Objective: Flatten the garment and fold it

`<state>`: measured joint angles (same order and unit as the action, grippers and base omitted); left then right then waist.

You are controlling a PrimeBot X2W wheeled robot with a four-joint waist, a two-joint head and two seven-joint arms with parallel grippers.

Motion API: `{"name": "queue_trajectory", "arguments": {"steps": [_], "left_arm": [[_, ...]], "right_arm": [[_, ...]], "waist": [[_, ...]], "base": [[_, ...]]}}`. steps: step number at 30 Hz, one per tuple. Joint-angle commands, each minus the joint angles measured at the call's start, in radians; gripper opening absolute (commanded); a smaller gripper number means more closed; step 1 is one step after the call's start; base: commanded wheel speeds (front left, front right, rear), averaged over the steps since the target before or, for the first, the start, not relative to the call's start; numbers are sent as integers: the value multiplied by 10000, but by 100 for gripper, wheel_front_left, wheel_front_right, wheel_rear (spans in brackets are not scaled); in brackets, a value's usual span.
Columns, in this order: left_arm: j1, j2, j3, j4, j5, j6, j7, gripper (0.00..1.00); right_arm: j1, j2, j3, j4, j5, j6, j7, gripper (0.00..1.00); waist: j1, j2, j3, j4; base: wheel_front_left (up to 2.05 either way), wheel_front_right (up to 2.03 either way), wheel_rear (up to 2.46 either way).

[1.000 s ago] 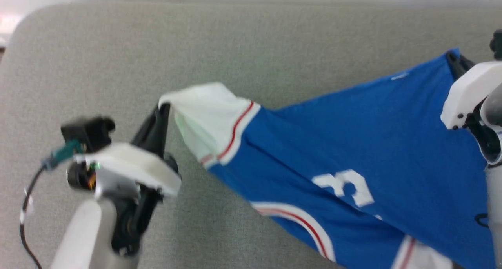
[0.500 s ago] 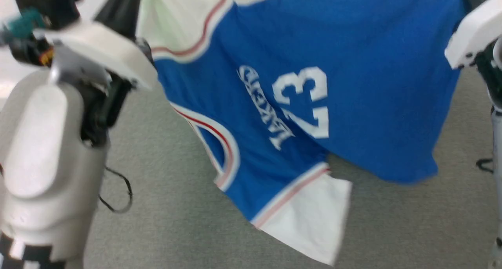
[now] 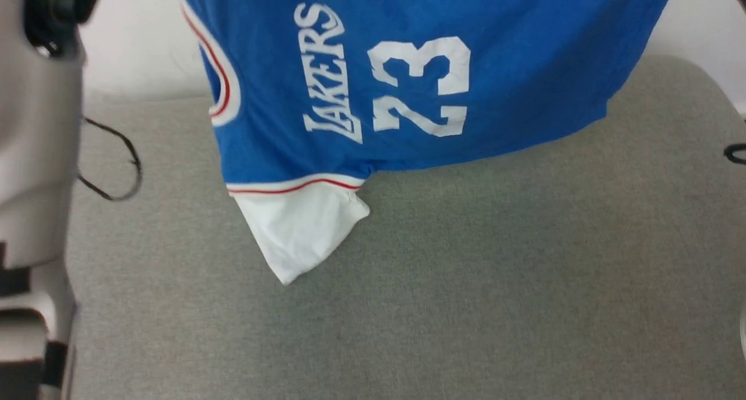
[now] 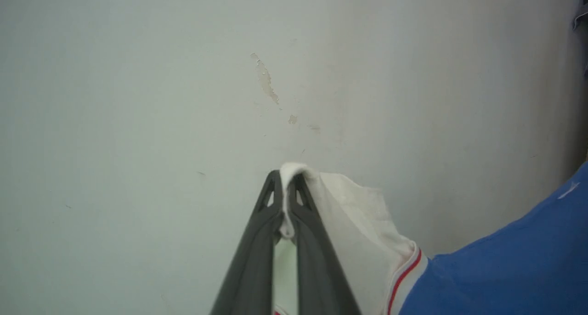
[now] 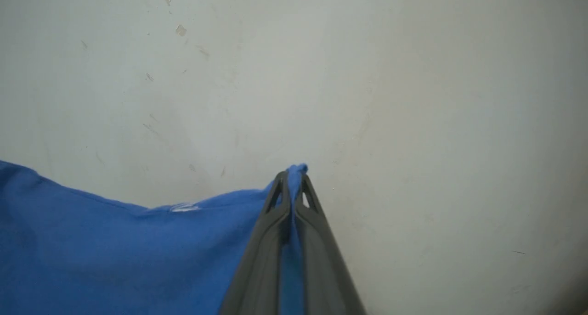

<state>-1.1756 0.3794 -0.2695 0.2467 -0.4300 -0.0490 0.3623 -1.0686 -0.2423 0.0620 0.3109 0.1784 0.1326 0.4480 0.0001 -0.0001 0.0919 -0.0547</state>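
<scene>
The garment (image 3: 524, 56) hangs in the air across the top of the head view, a blue jersey with white lettering turned sideways, its lower white sleeve (image 3: 297, 237) dangling just above the grey surface (image 3: 466, 272). In the left wrist view my left gripper (image 4: 285, 179) is shut on the tip of the other white sleeve (image 4: 358, 214), held up in front of a pale wall. In the right wrist view my right gripper (image 5: 291, 177) is shut on a blue corner of the garment (image 5: 115, 250). The cloth spans between the two grips.
My pale left arm (image 3: 35, 155) fills the left edge of the head view, with a black cable (image 3: 116, 167) looping beside it. The grey padded surface has a rounded far right corner (image 3: 688, 79). A scuffed pale wall (image 4: 183, 99) stands behind.
Both grippers have lifted the garment from low over the surface to high in the air. It now hangs spread with the lettering showing. The head camera has shifted too.
</scene>
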Motion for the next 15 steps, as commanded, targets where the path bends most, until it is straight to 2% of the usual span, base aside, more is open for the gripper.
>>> {"name": "queue_trajectory", "arguments": {"steps": [1,4,7,11,15], "left_arm": [[-470,151,-76,124,239,46,99,0],[-1523,288,-51,431,647,245,18,0],[-2713,224,83,815,974,476,-650,0],[-4228,-36,60,1444,1218,436,-1622,0],[-5129,-194,-16,1928,1368,336,-2313,0]], "right_arm": [[-381,89,57,190,13,-19,68,0],[-1346,294,-43,686,-226,-19,44,0],[-2519,573,-321,1263,-781,-19,-464,0],[-3905,988,-632,2057,-1469,-19,-1236,0],[-4648,1199,-773,2683,-1840,-19,-1833,0]], "waist": [[-1,1,802,-235],[-1,1,1730,-399],[-1,1,2621,-506],[-1,1,3664,-569],[-1,1,4222,-586]], "base": [[0,0,0],[0,0,0],[0,0,0],[0,0,0],[0,0,0]]}}
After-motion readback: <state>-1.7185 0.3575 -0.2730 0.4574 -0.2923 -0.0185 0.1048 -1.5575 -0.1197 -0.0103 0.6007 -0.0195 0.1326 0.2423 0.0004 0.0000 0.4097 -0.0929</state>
